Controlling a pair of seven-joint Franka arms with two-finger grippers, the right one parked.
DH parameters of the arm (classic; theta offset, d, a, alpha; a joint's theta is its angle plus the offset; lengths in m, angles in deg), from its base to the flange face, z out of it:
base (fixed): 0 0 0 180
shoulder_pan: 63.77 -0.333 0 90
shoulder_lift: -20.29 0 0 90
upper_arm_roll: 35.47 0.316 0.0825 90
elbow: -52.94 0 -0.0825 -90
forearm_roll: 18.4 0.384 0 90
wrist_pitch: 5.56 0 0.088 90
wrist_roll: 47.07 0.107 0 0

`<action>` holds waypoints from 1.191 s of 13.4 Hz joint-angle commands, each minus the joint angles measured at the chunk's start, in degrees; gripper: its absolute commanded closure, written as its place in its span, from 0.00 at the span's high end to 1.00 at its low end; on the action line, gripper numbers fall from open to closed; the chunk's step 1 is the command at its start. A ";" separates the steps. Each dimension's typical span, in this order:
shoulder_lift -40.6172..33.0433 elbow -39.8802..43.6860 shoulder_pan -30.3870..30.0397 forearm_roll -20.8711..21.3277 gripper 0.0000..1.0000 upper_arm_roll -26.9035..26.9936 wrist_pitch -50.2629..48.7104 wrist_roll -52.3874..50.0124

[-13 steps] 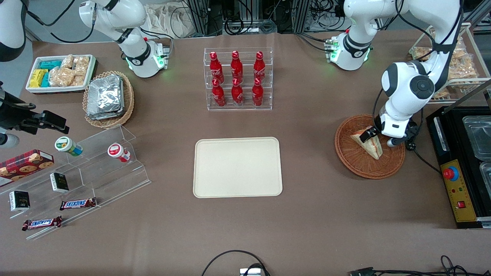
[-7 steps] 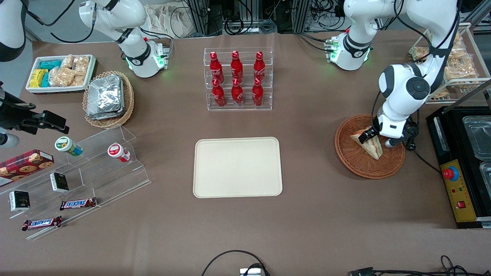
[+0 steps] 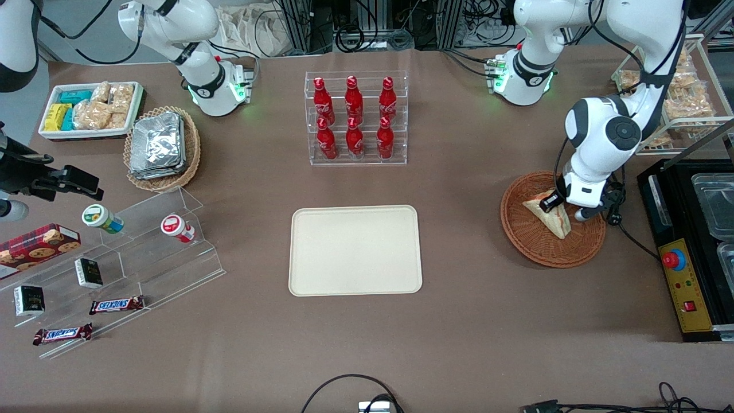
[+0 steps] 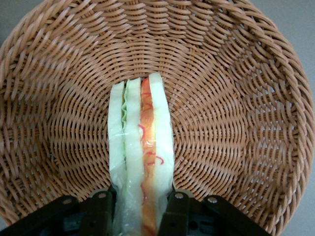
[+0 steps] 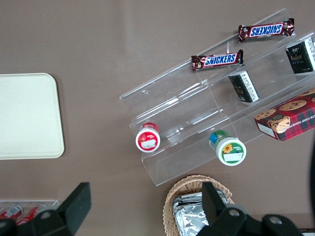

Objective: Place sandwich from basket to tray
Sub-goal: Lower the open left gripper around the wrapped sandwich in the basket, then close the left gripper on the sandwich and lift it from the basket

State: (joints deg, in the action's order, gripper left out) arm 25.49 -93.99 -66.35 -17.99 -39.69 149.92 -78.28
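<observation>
The hand (image 4: 140, 209) squeezes the sandwich (image 4: 141, 162) by its flat sides, so it stays whole. It still rests in the basket (image 3: 533, 244). The tray (image 3: 355, 250) waits well apart.

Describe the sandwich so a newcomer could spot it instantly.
Find the round reddish-brown wicker basket toward the working arm's end of the table. The gripper is shut on the sandwich there: a white wedge with green and red-pink filling.
</observation>
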 commanded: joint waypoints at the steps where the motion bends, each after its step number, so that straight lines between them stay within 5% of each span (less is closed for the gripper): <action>1: -3.25 0.07 -0.14 0.55 0.28 -0.18 -3.04 0.36; 6: -9.32 6.65 0.03 0.64 0.28 -0.35 -17.28 9.39; 12: -8.72 24.91 0.29 0.73 0.28 -0.53 -37.94 22.67; 16: -7.75 31.18 0.74 0.91 0.28 -0.79 -41.66 31.10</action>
State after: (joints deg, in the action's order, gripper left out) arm 15.76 -66.52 -66.02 -17.82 -40.34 110.05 -51.27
